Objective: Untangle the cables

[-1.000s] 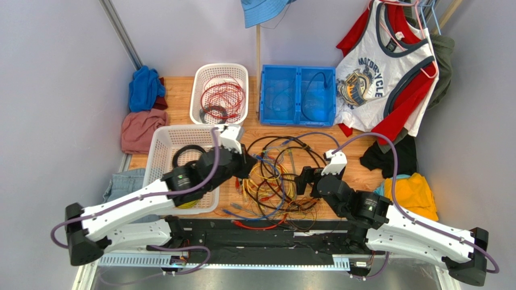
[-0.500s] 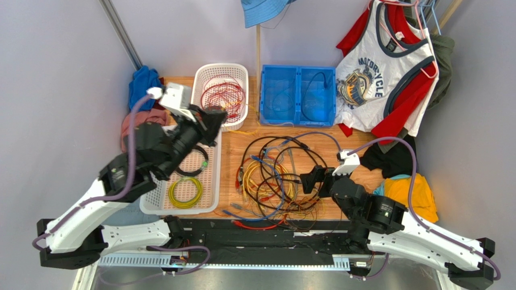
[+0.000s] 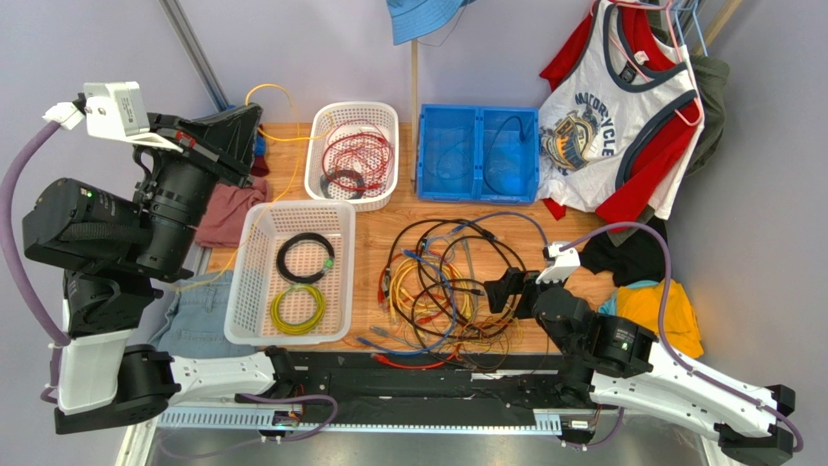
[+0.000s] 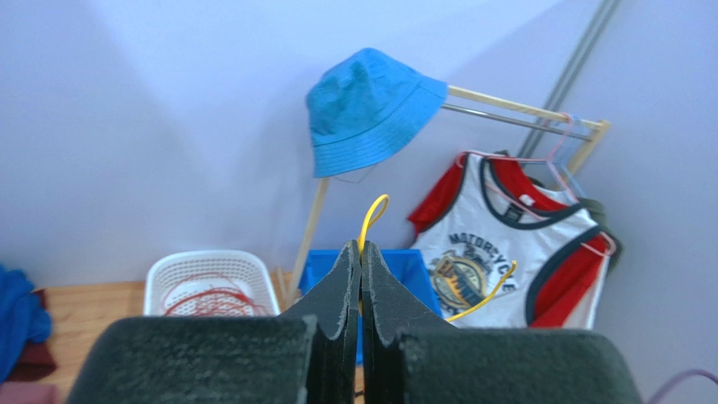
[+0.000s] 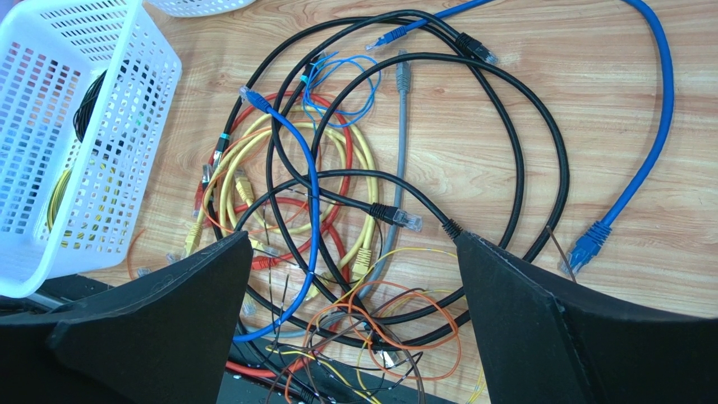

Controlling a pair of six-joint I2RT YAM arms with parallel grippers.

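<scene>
The cables (image 3: pixel 442 286) lie in a knotted heap of black, blue, yellow, orange and red cords on the wooden table; the right wrist view shows them too (image 5: pixel 337 194). My left gripper (image 3: pixel 248 121) is raised high at the far left. In the left wrist view it (image 4: pixel 361 248) is shut on a thin yellow cable (image 4: pixel 372 212). That cable (image 3: pixel 264 87) loops above the gripper and trails down over the table's left edge. My right gripper (image 3: pixel 498 289) hovers open over the heap's right side. Its fingers (image 5: pixel 168 311) straddle thin orange and brown wires and hold nothing.
A near white basket (image 3: pixel 301 206) holds a black coil and a yellow coil. A far white basket (image 3: pixel 313 155) holds red cables. A blue crate (image 3: pixel 478 146) stands behind the heap. Clothes lie along the left and right edges; a shirt (image 3: pixel 593 126) hangs at the back right.
My left arm has swung from the heap up and away to the far left, drawing the yellow cable out with it. My right gripper has shifted slightly right and stays open.
</scene>
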